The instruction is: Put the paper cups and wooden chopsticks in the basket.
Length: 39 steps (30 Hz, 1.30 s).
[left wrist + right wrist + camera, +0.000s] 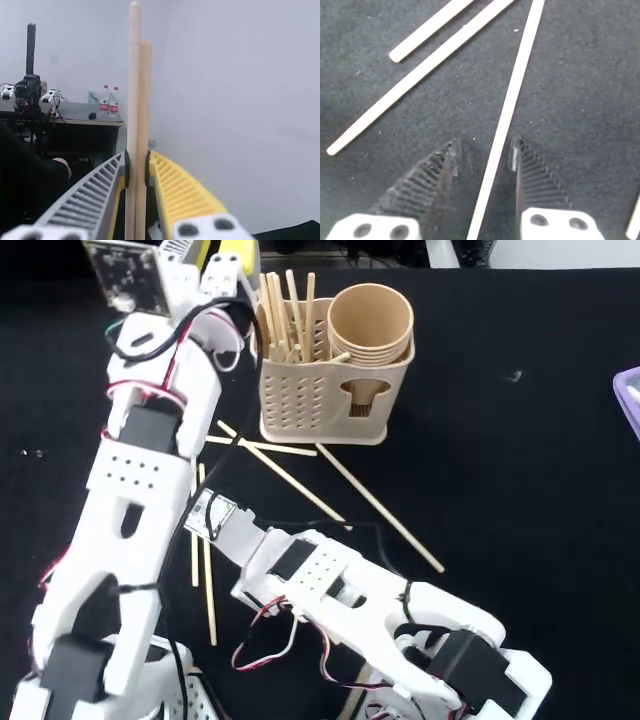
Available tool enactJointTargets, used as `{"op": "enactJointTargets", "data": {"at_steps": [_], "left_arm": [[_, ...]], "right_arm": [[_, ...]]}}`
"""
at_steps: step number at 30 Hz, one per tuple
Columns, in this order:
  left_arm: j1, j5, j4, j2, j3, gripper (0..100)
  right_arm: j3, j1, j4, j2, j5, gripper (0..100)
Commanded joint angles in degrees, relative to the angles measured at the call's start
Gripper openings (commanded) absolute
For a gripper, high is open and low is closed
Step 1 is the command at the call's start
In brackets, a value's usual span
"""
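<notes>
Left gripper (pixel 136 167): shut tight on a pair of chopsticks (pixel 137 100), clamped side by side between the grey and yellow fingers. The sticks run along the line of the fingers, and their lower ends are cut off at the frame edge. In the high view this arm's tip sits at the top edge, just beside the basket (pixel 325 390); the grip itself is hard to make out there.

Right gripper (pixel 485 150): jaws partly apart, straddling a single chopstick (pixel 512 100) that lies flat on the black table (pixel 580 75) — whether the fingers touch it cannot be told. Two further sticks (pixel 427 65) lie near.

The high view shows stacked paper cups (pixel 370 320) upright in one basket compartment, a bundle of chopsticks (pixel 285 315) in the adjoining one, and loose chopsticks (pixel 380 505) on the table in front of the basket.
</notes>
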State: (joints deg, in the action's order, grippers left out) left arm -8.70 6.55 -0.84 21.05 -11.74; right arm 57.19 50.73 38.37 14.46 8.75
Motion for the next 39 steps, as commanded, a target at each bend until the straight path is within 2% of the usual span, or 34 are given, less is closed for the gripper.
{"op": "enactJointTargets", "data": {"at_steps": [1, 5, 19, 22, 26, 33, 39], "left_arm": [[-0.5, -0.1, -1.5, -2.9, 5.1, 3], [-2.9, -0.1, -1.5, -4.9, 5.4, 3], [-2.6, -0.4, -1.2, -5.1, -1.8, 3], [-2.5, -0.4, -1.2, -5.0, -1.9, 4], [-2.4, 0.0, -1.1, -5.0, -2.3, 10], [-2.2, -0.3, 2.9, -5.0, -0.5, 9], [-2.2, -0.5, 2.8, -3.4, -0.3, 9]], "right_arm": [[-0.3, 1.0, -1.0, 2.8, 0.4, 16.7], [-0.2, 0.9, -1.0, 2.8, 0.4, 16.7], [-0.2, 0.9, -1.0, 2.8, 0.4, 16.7], [-0.2, 0.9, -1.0, 2.8, 0.5, 16.7], [-0.2, 0.8, -1.0, 2.8, 0.5, 16.7], [-0.2, 0.7, -1.0, 2.8, 1.3, 16.7], [0.4, 0.7, -1.1, 2.8, 3.6, 16.7]]}}
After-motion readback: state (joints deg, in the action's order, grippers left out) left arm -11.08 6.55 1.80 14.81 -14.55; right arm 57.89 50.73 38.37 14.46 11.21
